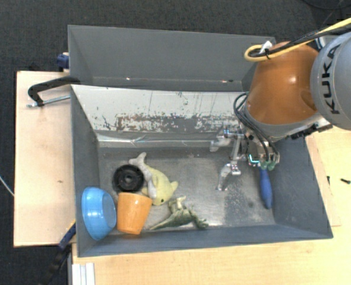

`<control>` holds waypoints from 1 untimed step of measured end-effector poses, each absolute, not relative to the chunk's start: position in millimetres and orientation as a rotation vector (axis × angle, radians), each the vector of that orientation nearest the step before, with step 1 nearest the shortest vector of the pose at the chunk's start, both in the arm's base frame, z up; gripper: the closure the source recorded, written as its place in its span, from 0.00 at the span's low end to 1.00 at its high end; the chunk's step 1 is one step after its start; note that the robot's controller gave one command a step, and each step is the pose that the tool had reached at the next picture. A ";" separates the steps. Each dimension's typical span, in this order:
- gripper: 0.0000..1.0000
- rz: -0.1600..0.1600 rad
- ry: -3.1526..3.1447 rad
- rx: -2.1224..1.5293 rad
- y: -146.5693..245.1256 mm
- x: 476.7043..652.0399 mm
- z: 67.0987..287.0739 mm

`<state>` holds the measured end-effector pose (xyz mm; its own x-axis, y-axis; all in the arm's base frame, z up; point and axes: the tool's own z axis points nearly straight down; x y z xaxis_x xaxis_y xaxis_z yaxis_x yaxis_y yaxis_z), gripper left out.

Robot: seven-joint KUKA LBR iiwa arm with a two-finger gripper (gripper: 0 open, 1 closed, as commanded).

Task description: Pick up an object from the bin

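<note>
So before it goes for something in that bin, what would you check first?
1. Gripper is inside the bin, above the floor right of centre: ok.
2. A thing lies straight under the gripper: not ok; bare floor there.
3. A nearby candidate exists: ok; the blue stick-shaped thing lies just right of the gripper, apart from it.
4. That stick has room on both sides: cannot tell; it lies close to the right wall.
5. The other things are out of the way: ok; blue cup, orange cup, black disc, yellow soft toy and green toy sit clustered at the lower left.
</note>
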<state>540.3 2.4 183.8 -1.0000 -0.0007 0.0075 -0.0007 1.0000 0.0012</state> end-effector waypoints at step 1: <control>0.00 0.001 -3.122 0.397 -137.7 593.7 100.4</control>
